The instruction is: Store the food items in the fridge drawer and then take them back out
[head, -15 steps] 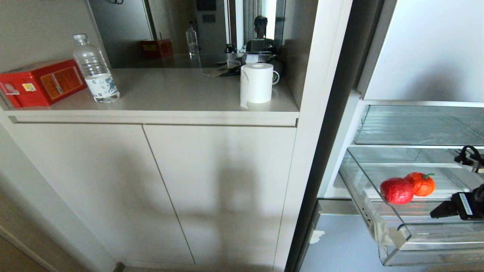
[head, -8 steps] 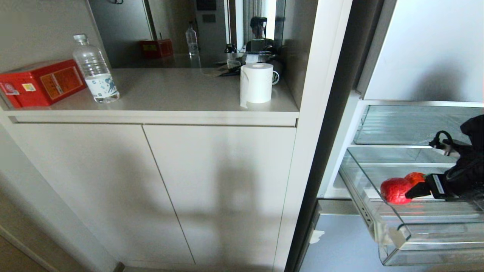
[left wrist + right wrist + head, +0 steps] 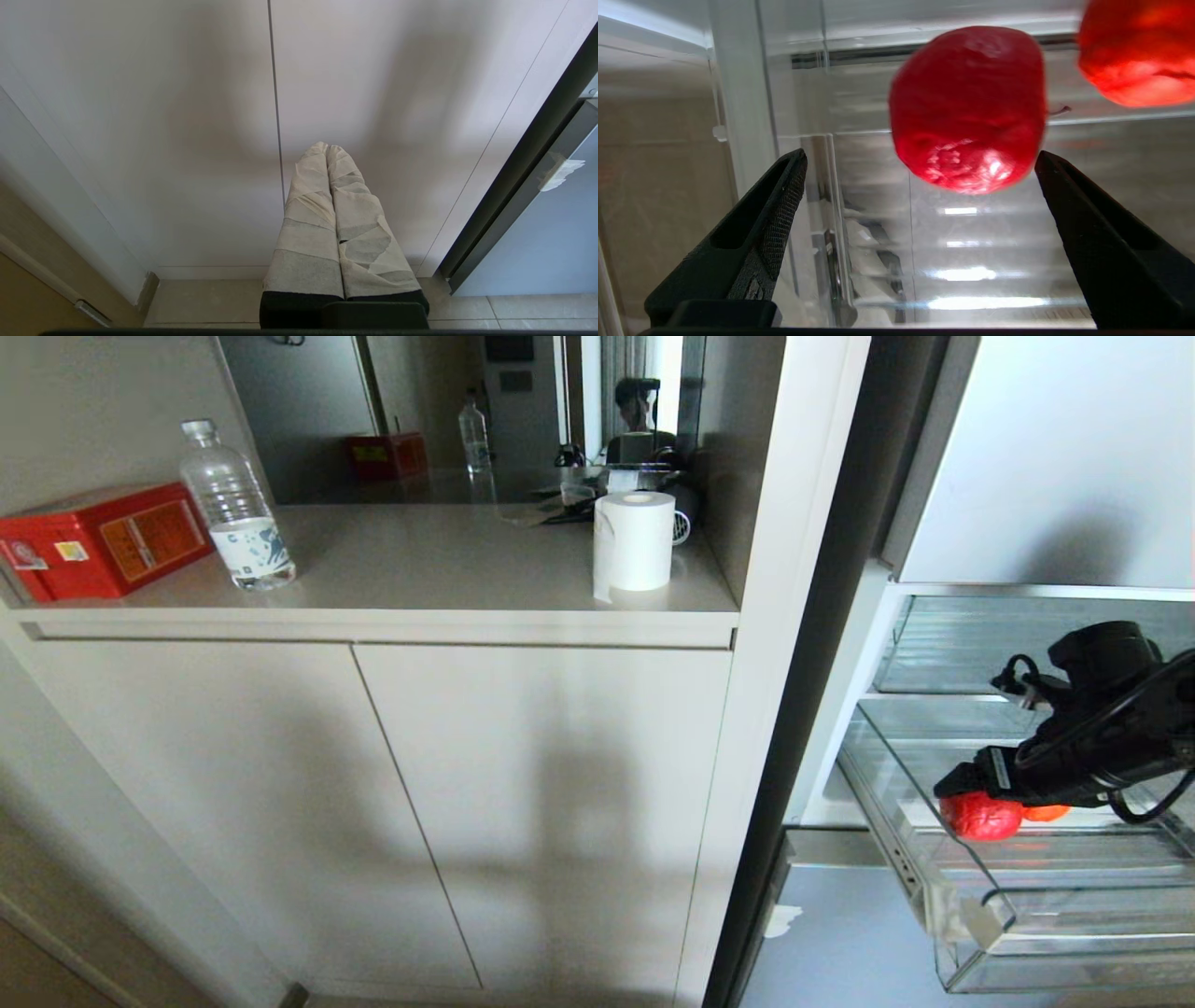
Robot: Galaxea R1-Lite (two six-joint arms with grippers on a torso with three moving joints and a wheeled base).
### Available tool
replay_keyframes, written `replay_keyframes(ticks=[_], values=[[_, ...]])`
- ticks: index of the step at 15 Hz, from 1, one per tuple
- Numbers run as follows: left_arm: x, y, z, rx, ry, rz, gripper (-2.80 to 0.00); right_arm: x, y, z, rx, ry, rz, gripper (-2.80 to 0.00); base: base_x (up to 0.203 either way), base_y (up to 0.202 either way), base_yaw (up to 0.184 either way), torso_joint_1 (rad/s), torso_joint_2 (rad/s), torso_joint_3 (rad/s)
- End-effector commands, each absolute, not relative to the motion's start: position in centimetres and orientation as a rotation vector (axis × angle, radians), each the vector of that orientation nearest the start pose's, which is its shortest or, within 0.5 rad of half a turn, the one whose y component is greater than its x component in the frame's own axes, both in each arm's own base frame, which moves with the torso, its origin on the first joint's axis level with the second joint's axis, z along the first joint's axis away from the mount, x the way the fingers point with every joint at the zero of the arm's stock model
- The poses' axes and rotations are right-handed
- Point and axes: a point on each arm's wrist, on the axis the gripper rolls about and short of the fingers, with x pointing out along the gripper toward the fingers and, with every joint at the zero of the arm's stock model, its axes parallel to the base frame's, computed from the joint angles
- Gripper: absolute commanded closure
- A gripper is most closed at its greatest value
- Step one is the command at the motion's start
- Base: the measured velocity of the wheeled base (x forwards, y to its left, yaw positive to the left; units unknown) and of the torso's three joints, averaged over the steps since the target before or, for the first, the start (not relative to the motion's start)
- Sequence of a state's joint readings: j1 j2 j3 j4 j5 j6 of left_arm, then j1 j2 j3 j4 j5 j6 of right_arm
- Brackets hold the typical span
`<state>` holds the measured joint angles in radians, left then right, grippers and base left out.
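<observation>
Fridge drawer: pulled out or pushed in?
Pulled out. The fridge drawer juts forward past the shelf above, with the red piece and orange piece on its floor.

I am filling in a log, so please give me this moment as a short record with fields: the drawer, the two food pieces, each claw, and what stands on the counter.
drawer: clear fridge drawer, pulled out
red piece: red food item on the drawer floor
orange piece: orange food item beside it, mostly hidden by the right arm
right claw: right claw open, over the drawer, the red piece ahead between its fingers, not gripped
left claw: left claw shut, parked by the cabinet doors
counter: red box, water bottle, paper roll
</observation>
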<state>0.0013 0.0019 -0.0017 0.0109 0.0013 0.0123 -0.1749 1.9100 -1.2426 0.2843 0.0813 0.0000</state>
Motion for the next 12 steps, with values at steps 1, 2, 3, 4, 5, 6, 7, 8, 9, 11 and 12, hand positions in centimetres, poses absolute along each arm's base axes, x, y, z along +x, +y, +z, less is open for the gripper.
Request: replay_keyframes(ticks=[1, 2, 3, 4, 5, 6, 7, 8, 9, 11, 12], values=[[-2.3, 0.0, 7.5, 0.012, 0.011, 0.003, 0.00, 34.9, -6.0, 14.0, 0.114, 0.965, -0.105, -2.80, 0.000, 0.000, 0.000, 0.000, 0.00, 0.000], [-2.3, 0.0, 7.5, 0.012, 0.011, 0.003, 0.00, 35.1, -6.1, 14.0, 0.102, 0.955, -0.127, -2.80, 0.000, 0.000, 0.000, 0.000, 0.00, 0.000], [-2.3, 0.0, 7.5, 0.012, 0.011, 0.003, 0.00, 35.3, -6.1, 13.8, 0.097, 0.949, -0.133, -2.80, 0.000, 0.000, 0.000, 0.000, 0.00, 0.000], [-2.3, 0.0, 7.5, 0.012, 0.011, 0.003, 0.00, 35.7, -6.2, 13.6, 0.098, 0.940, -0.142, -2.80, 0.000, 0.000, 0.000, 0.000, 0.00, 0.000], [-2.3, 0.0, 7.5, 0.012, 0.011, 0.003, 0.00, 35.9, -6.3, 13.4, 0.104, 0.931, -0.148, -2.80, 0.000, 0.000, 0.000, 0.000, 0.00, 0.000], [-2.3, 0.0, 7.5, 0.012, 0.011, 0.003, 0.00, 36.0, -6.3, 13.4, 0.104, 0.927, -0.149, -2.80, 0.000, 0.000, 0.000, 0.000, 0.00, 0.000], [-2.3, 0.0, 7.5, 0.012, 0.011, 0.003, 0.00, 36.2, -6.4, 13.1, 0.105, 0.935, -0.148, -2.80, 0.000, 0.000, 0.000, 0.000, 0.00, 0.000], [-2.3, 0.0, 7.5, 0.012, 0.011, 0.003, 0.00, 36.4, -6.4, 12.7, 0.106, 0.945, -0.148, -2.80, 0.000, 0.000, 0.000, 0.000, 0.00, 0.000], [-2.3, 0.0, 7.5, 0.012, 0.011, 0.003, 0.00, 36.5, -6.4, 12.2, 0.108, 0.958, -0.148, -2.80, 0.000, 0.000, 0.000, 0.000, 0.00, 0.000], [-2.3, 0.0, 7.5, 0.012, 0.011, 0.003, 0.00, 37.0, -6.5, 11.7, 0.109, 0.965, -0.149, -2.80, 0.000, 0.000, 0.000, 0.000, 0.00, 0.000], [-2.3, 0.0, 7.5, 0.012, 0.011, 0.003, 0.00, 37.1, -6.5, 11.6, 0.109, 0.960, -0.149, -2.80, 0.000, 0.000, 0.000, 0.000, 0.00, 0.000]])
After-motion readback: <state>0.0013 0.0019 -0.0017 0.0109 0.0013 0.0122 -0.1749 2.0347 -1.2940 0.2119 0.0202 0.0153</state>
